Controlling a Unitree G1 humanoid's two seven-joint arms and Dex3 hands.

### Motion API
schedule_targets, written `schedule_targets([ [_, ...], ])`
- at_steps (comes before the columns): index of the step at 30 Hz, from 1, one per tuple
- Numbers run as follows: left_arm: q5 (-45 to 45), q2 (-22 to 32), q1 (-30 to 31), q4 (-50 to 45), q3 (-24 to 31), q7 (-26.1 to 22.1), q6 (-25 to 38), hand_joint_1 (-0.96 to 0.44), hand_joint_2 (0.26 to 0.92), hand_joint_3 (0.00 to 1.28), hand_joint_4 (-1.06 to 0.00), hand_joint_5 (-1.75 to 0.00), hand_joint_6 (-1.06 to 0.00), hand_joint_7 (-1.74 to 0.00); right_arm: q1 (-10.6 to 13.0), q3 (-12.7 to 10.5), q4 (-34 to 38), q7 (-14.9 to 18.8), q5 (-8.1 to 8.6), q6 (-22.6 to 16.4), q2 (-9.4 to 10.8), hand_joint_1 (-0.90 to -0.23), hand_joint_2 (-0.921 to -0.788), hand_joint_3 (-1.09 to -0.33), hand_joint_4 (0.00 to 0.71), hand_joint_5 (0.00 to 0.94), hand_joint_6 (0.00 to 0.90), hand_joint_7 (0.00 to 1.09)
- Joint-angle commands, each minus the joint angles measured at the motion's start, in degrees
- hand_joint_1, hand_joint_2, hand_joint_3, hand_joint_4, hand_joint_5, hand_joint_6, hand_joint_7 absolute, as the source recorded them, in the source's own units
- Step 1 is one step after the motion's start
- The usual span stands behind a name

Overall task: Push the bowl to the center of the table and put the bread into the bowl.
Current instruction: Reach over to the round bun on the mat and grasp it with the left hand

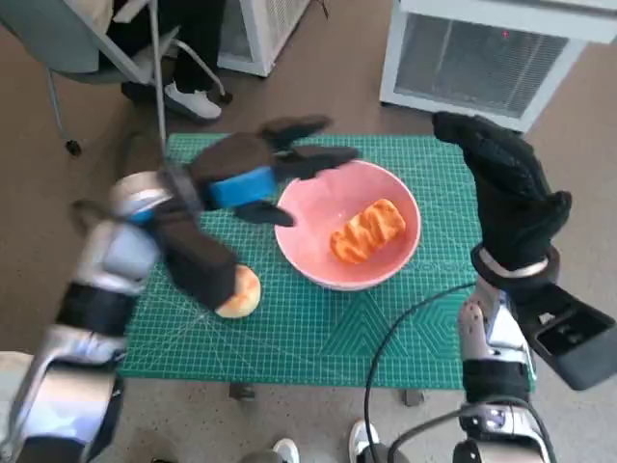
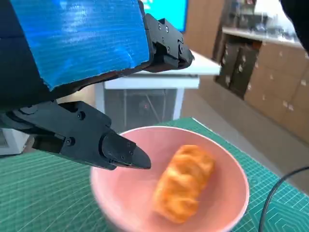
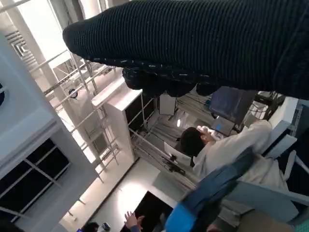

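My black, blue-taped left hand hovers with fingers spread, holding nothing, over the far-left rim of the round pink bowl; a golden twisted bread loaf lies inside the bowl, on the green cutting mat. A round tan bun rests beside the bowl. My black-gloved right hand is raised, empty, fingers loosely apart

Blue-taped black left hand, knitted-gloved right hand.

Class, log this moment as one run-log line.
bowl: mid-mat | bread: in bowl | round bun: on mat | left hand: open, over bowl rim | right hand: open, raised
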Motion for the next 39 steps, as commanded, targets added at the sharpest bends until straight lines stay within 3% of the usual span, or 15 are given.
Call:
schedule_targets([
  [1, -2.3, 3.6, 6.6, -4.9, 3.0, -0.4, 0.5, -0.35, 0.817, 0.01, -0.14, -0.02, -0.31, -0.03, 1.2, 0.2, -0.5, 0.0, 0.66, 0.8, 0.2, -0.598, -0.921, -0.816, -0.001, 0.453, -0.001, 0.67],
  [10, -2.2, 8.7, 18.3, -15.3, 7.6, -0.5, 6.2, -0.34, 0.82, 0.0, -0.17, -0.02, -0.35, -0.04, 1.1, 0.3, -0.2, 0.4, 0.73, 0.6, 0.2, -0.596, -0.921, -0.813, -0.001, 0.454, -0.001, 0.67],
  [18, -1.5, 9.8, 25.9, -21.3, 9.8, 0.2, 10.3, -0.32, 0.817, 0.0, -0.2, -0.01, -0.36, -0.04, 0.5, 0.5, 1.0, 0.5, 0.3, 0.1, 0.2, -0.582, -0.921, -0.813, -0.001, 0.461, -0.001, 0.68],
  [28, 0.2, 7.8, 29.3, -20.8, 8.1, 1.4, 12.1, -0.29, 0.812, 0.0, -0.23, -0.01, -0.37, -0.03, -0.4, 0.8, 2.5, 0.8, -0.13, -0.3, 0.0, -0.585, -0.921, -0.826, -0.001, 0.468, -0.001, 0.68],
  [39, 2.6, 6.0, 28.9, -17.4, 5.2, 2.3, 13.7, -0.27, 0.814, 0.0, -0.27, -0.01, -0.39, -0.02, -0.5, 0.9, 2.8, 1.1, -0.03, -0.4, -0.4, -0.608, -0.921, -0.826, -0.001, 0.473, -0.001, 0.68],
])
